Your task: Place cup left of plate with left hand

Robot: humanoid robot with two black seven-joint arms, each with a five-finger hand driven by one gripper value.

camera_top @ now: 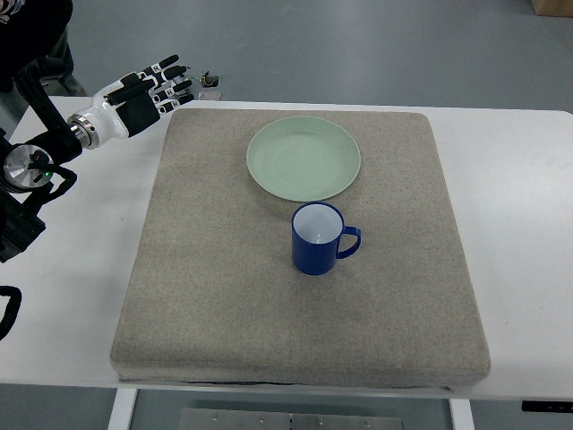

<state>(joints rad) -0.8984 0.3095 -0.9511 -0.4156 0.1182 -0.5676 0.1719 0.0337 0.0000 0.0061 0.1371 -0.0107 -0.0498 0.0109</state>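
A blue cup point(316, 238) stands upright on a grey mat point(206, 269) covering most of the white surface point(519, 179), just in front of a pale green plate point(303, 159), its handle toward the right. The mat left of the plate is bare. The left robot hand point(148, 90) hovers off the mat's far left corner, fingers stretched out, holding nothing. A small dark object point(209, 82) beyond it is too tiny to identify. No readable writing anywhere.

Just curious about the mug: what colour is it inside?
The cup is white inside and deep blue outside, handle included; the top view looks straight into it.
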